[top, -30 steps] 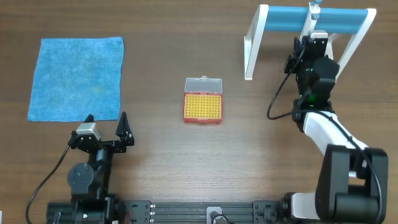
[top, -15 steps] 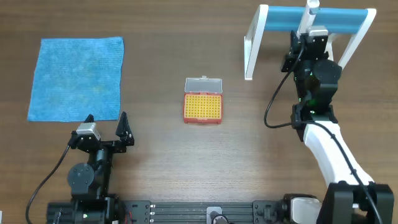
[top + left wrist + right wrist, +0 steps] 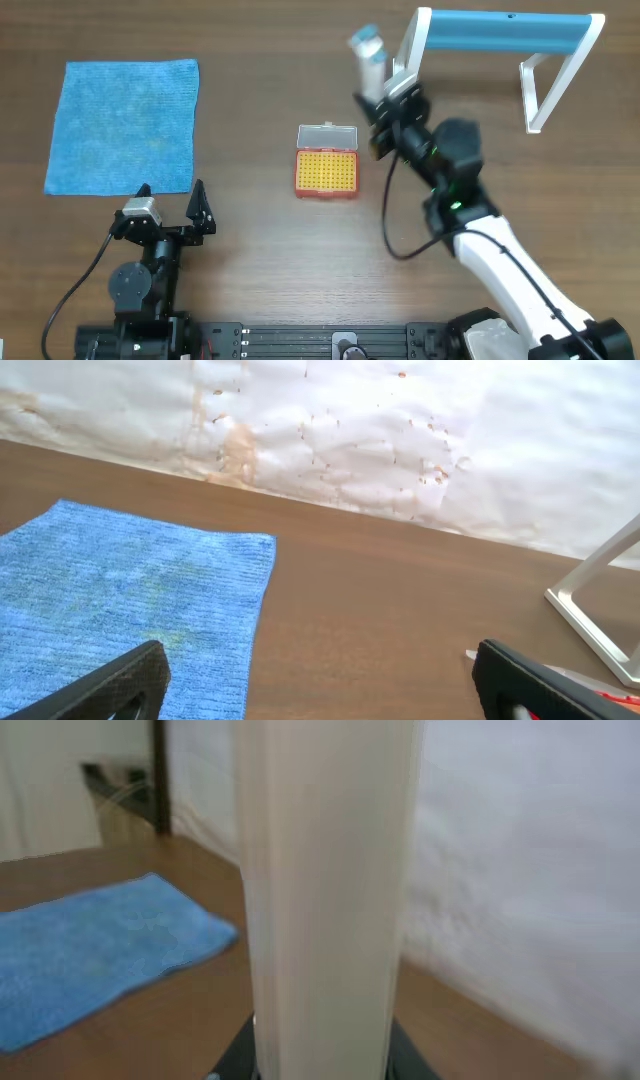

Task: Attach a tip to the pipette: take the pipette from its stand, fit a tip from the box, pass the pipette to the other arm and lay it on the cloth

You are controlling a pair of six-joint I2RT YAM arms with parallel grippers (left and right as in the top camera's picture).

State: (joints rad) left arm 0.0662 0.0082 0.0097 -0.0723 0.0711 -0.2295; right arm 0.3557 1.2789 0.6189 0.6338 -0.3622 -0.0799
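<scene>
The white pipette with a blue cap (image 3: 367, 60) is off its blue-barred white stand (image 3: 500, 30), clamped in the right hand (image 3: 383, 100), just right of and beyond the red box of yellow tips (image 3: 327, 172). The left hand (image 3: 171, 192), fingers apart, sits near left by the blue cloth (image 3: 125, 125) on the wooden surface (image 3: 260, 250).

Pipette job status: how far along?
Done: the pipette is off the stand, gripped by the right gripper. In hand: it is held up between the stand and the open tip box, not yet at the tips. Left: fit a tip, pass to the left gripper, which sits open by the cloth, then lay it on the cloth.
</scene>
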